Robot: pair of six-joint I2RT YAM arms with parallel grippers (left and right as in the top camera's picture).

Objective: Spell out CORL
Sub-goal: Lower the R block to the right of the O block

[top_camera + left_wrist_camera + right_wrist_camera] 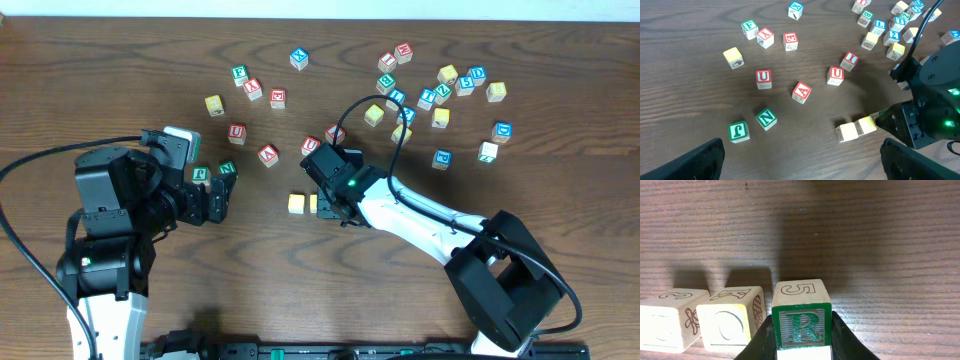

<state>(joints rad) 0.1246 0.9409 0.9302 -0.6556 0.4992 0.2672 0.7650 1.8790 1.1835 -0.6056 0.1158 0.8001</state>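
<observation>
The right tool (327,207) is closed on the green R block (801,311), one finger on each side face. This leaves the letter face free and lets the block slide in just beside the O block (732,320). A 3rd block (667,322) sits at the far left of the row, its letter too faint to read. The placing suits a row read left to right, so I judge R is being set as letter 3, with L yet to come. Whether R's base touches the surface (120,60) I cannot tell. The left tool (802,164) is spread wide and holds nothing. No container is in view; the spare blocks (440,90) lie loose on the surface
</observation>
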